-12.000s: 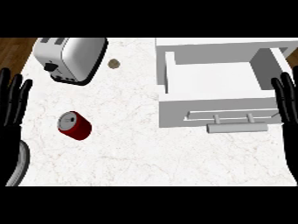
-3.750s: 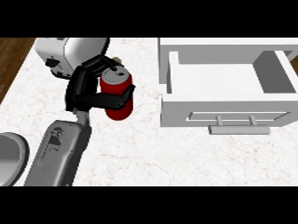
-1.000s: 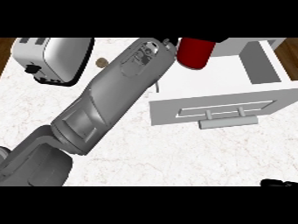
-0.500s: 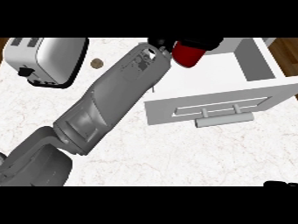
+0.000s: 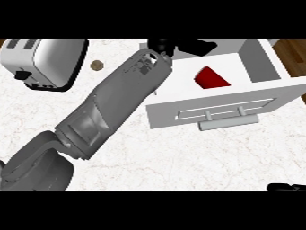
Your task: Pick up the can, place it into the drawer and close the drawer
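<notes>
The red can (image 5: 212,77) lies tilted inside the open white drawer (image 5: 258,63), apart from any hand. My left forearm stretches from the lower left up to the drawer's back left corner. There my left hand (image 5: 181,45) hovers just above and left of the can, fingers relaxed and holding nothing. The drawer's front panel (image 5: 181,110) with its bar handle (image 5: 228,121) stands pulled out toward me. Only a black sliver of my right hand (image 5: 294,187) shows at the lower right edge.
A silver toaster (image 5: 46,63) stands at the back left of the marble counter (image 5: 181,157). A small brown round object (image 5: 97,65) lies beside it. Wooden floor shows past the counter's left and right edges.
Half a second ago the left hand held the can over the drawer's back. Now the can rests inside the drawer and the hand is off it.
</notes>
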Available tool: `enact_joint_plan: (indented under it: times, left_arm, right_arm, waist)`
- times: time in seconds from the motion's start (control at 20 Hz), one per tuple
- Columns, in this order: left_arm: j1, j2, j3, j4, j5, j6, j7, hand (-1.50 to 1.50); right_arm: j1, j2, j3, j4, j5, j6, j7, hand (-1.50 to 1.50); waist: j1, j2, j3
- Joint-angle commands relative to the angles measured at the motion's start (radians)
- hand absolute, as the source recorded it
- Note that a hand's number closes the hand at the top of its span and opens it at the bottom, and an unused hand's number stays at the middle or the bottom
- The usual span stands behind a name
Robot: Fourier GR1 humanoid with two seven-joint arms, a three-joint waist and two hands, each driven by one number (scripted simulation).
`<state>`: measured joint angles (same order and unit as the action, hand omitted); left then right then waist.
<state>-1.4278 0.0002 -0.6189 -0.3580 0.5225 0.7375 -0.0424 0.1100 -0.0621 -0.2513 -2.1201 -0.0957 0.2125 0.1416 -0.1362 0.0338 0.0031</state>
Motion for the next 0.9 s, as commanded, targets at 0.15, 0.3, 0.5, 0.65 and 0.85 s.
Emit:
enact_joint_plan:
  times: [0.15,0.3,0.5,0.65,0.85]
  left_arm:
    - [0.021,0.000,-0.008,-0.004,0.049,0.044,-0.031,-1.50]
    - [-0.003,0.000,-0.017,-0.036,0.072,0.082,-0.009,-1.50]
    - [0.019,0.000,0.013,-0.030,0.103,0.024,-0.049,-1.50]
    - [0.002,0.000,0.009,-0.041,0.131,0.058,-0.044,-1.50]
    - [-0.002,0.000,0.027,-0.060,0.169,0.061,-0.068,-1.50]
  right_arm:
    - [-0.019,0.000,0.018,-0.009,0.027,-0.008,0.002,-1.50]
    - [-0.017,-0.028,0.018,-0.048,0.101,-0.014,-0.022,-1.50]
    - [-0.016,-0.094,-0.006,-0.086,0.191,0.000,-0.079,-1.50]
    - [-0.037,-0.111,0.048,-0.108,0.258,0.010,-0.075,-1.50]
    - [-0.063,-0.115,0.093,-0.095,0.372,-0.016,-0.106,-1.50]
  waist:
    - [-0.005,0.004,-0.001]
    - [-0.003,-0.003,-0.001]
    - [0.031,-0.007,-0.002]
    - [0.018,-0.002,-0.002]
    - [0.048,-0.008,-0.002]
